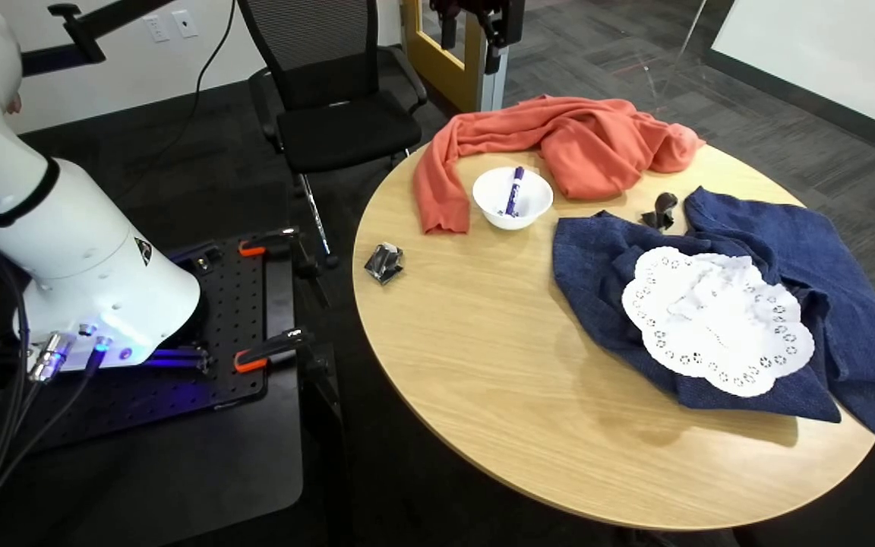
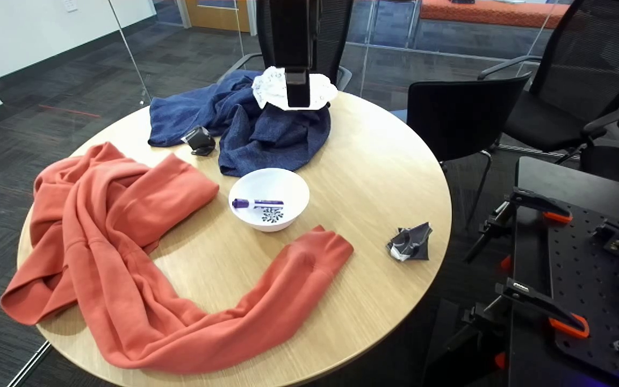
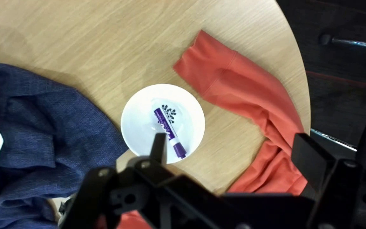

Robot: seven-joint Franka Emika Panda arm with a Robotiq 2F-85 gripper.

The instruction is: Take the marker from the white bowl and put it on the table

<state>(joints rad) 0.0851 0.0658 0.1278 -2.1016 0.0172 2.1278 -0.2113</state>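
The purple and white marker (image 1: pixel 515 190) leans inside the white bowl (image 1: pixel 489 199), its capped end against the rim. Both also show in an exterior view, the marker (image 2: pixel 258 204) and the bowl (image 2: pixel 288 185), and in the wrist view, the marker (image 3: pixel 165 124) and the bowl (image 3: pixel 135 111). The bowl stands upright on the round tan table (image 1: pixel 468 319). My gripper (image 3: pixel 230 138) is open and empty, with its fingers wide apart. It hangs high above the table, apart from the bowl. In the wrist view one finger overlaps the bowl's edge. The gripper (image 1: pixel 471 52) shows at the top in an exterior view.
An orange cloth (image 1: pixel 597 148) curls round one side of the bowl. A dark blue cloth (image 1: pixel 604 266) with a white lace doily (image 1: pixel 718 319) lies on the other side. A crumpled black wrapper (image 1: pixel 385 263) and a small black object (image 1: pixel 661 211) lie on the table.
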